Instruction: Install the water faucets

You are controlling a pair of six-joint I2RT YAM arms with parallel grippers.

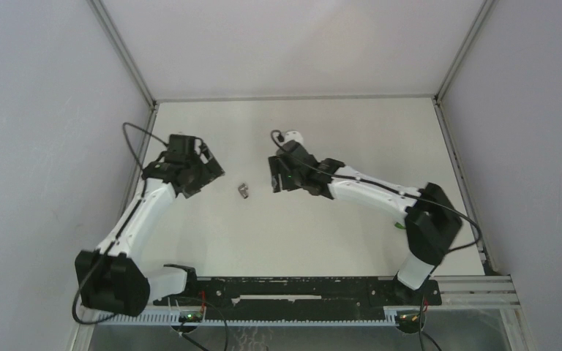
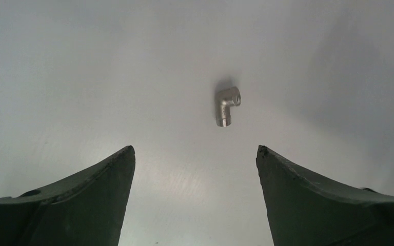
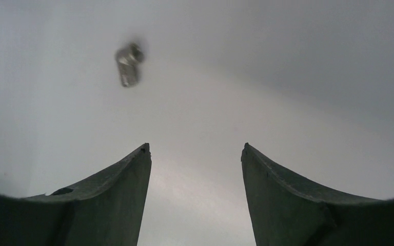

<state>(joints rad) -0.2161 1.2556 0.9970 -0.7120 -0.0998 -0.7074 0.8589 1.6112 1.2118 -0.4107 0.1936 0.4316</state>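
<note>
Grey elbow fitting on table, between left claw and right claw, both spread, empty

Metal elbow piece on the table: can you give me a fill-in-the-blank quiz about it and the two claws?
1. The grey metal elbow fitting lies on the white table, ____ the left claw and the right claw.
2. The left claw stands ____ and grips nothing.
3. In the right wrist view, the fitting shows toward the upper ____ of the picture.
Missing words: between; open; left.
</note>
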